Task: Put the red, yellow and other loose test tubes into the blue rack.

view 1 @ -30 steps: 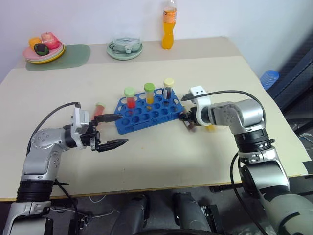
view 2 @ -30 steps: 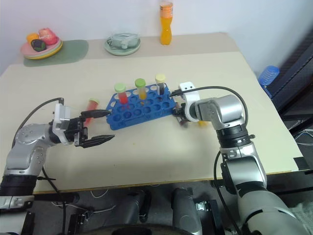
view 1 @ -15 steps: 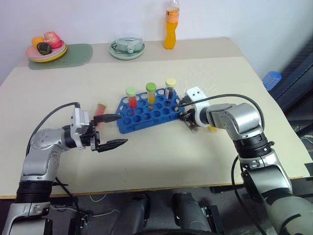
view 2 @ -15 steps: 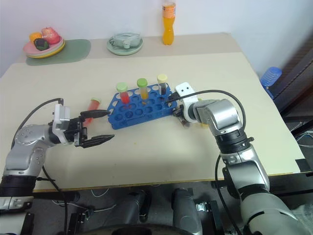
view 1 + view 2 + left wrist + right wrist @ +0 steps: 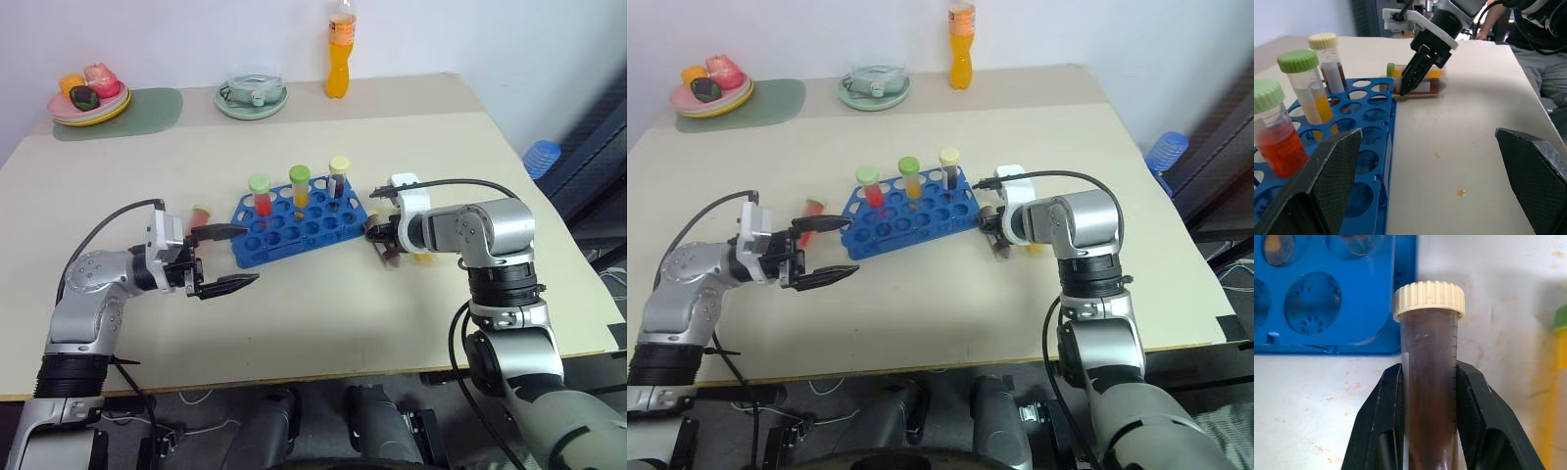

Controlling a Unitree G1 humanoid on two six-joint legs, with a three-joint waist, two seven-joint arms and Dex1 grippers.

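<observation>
Brown tube (image 5: 1429, 382) beside rack (image 5: 1352, 293) edge

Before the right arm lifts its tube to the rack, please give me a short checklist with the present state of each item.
1. Right tool shut on the brown tube: ok, a finger on each side of the tube.
2. Cream cap seated on this tube: ok.
3. Free holes in the blue rack: ok, only three tubes stand in the back row.
4. Left tool away from the rack: ok, open, beside its left end.
5. Yellow tube apart from the brown tube: cannot tell, they lie close together.
6. Red tube on the table: not ok, not yet racked.
</observation>
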